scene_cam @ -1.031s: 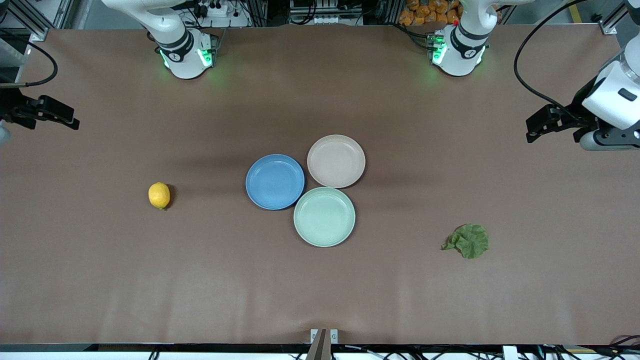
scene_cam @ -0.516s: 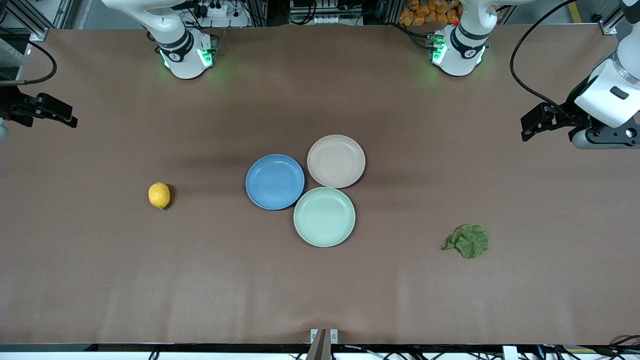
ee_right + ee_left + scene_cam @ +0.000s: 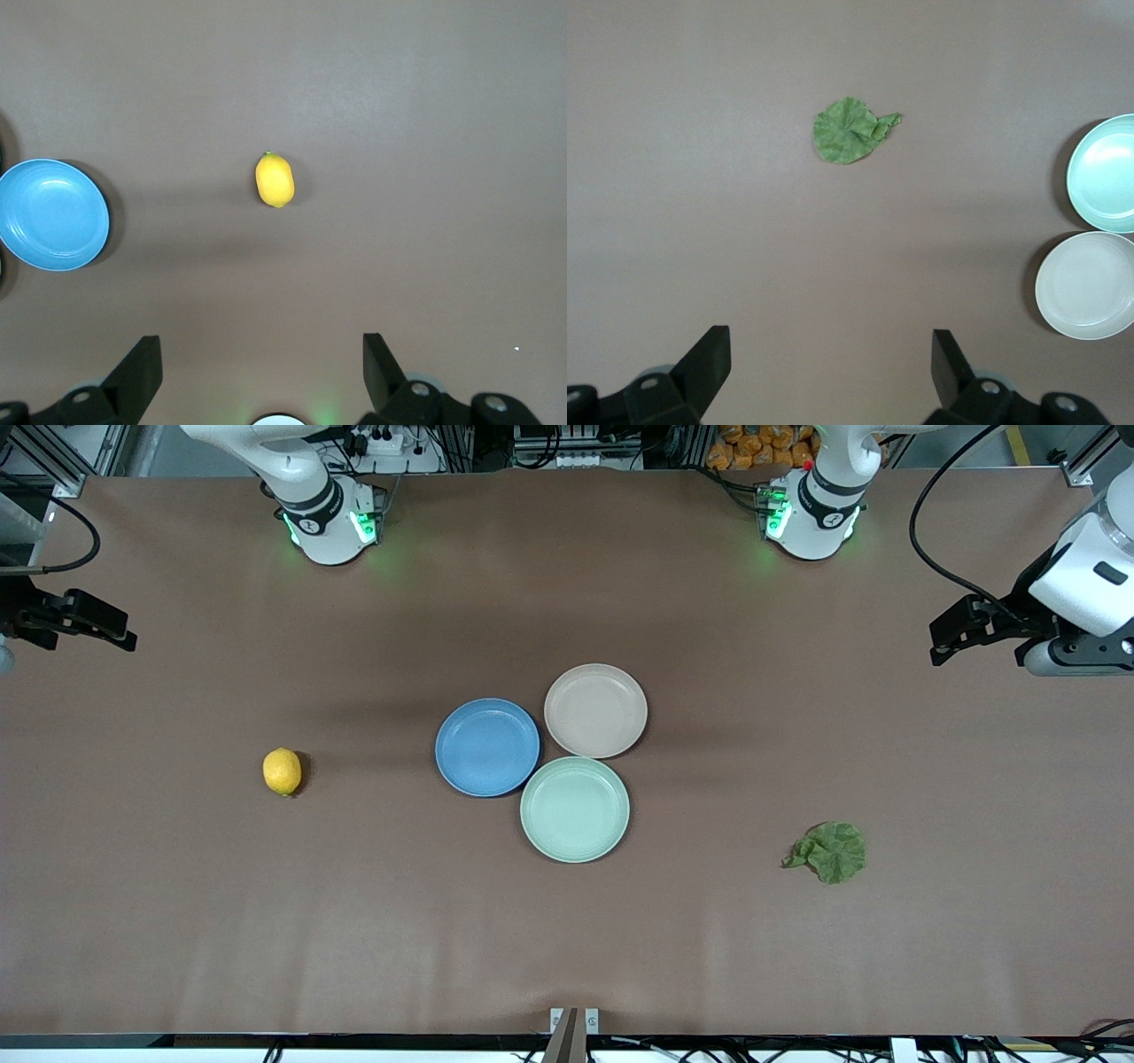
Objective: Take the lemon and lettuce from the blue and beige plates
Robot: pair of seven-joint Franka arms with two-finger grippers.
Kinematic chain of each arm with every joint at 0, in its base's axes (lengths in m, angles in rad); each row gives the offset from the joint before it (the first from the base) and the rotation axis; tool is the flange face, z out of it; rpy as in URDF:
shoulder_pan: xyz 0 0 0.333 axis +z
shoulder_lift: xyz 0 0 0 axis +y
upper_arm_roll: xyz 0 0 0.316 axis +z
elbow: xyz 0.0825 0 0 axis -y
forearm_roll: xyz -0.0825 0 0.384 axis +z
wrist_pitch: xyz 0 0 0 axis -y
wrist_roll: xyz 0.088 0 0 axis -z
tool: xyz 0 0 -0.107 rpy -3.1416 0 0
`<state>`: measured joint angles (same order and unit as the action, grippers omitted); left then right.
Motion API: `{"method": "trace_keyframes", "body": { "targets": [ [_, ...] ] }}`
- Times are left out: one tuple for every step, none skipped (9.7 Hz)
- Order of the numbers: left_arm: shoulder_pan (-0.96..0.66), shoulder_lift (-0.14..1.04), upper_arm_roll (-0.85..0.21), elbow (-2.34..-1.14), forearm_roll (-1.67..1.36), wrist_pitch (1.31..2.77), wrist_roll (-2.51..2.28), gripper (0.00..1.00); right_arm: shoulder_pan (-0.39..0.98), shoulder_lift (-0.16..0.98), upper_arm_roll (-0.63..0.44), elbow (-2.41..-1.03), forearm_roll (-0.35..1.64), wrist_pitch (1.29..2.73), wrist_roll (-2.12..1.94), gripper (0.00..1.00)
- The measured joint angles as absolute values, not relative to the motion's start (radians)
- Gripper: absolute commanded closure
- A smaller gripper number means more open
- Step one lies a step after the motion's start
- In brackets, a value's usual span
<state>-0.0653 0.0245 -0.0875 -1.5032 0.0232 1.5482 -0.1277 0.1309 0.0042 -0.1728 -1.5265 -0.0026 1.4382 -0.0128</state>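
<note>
On the brown table (image 3: 177, 921), three touching plates, blue (image 3: 486, 747), beige (image 3: 595, 710) and mint-green (image 3: 575, 809), sit mid-table, with the lemon (image 3: 282, 771) toward the right arm's end of the blue plate and the lettuce (image 3: 831, 852) toward the left arm's end.

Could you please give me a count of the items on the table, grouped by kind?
Plates: 3 (blue plate, beige plate, mint-green plate)
Lemon: 1
Lettuce: 1
Total: 5

Bright, even overhead light fills every view. The plates (image 3: 540, 757) throw soft shadows toward nine and three o'clock in the front view; the lemon (image 3: 282, 771) has a small dark one at three o'clock. Green lamps glow at twelve o'clock. Focus is sharp.
</note>
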Motion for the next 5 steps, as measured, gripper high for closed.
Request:
{"method": "trace_keyframes", "body": {
  "targets": [
    [-0.065,0.024,-0.087,-1.503,0.023,1.548,-0.128,0.00,0.131,0.005,-0.173,-1.525,-0.003,1.438,-0.013,0.00],
    [-0.065,0.025,-0.087,-1.503,0.023,1.548,-0.128,0.00,0.131,0.007,-0.173,-1.521,-0.003,1.439,-0.013,0.00],
    [-0.065,0.024,-0.087,-1.503,0.023,1.548,-0.128,0.00,0.131,0.011,-0.172,-1.516,-0.003,1.439,-0.013,0.00],
    [-0.065,0.024,-0.087,-1.503,0.023,1.548,-0.128,0.00,0.131,0.012,-0.172,-1.514,-0.003,1.440,-0.013,0.00],
    [-0.065,0.024,-0.087,-1.503,0.023,1.548,-0.128,0.00,0.131,0.013,-0.172,-1.513,-0.003,1.440,-0.013,0.00]
  ]
}}
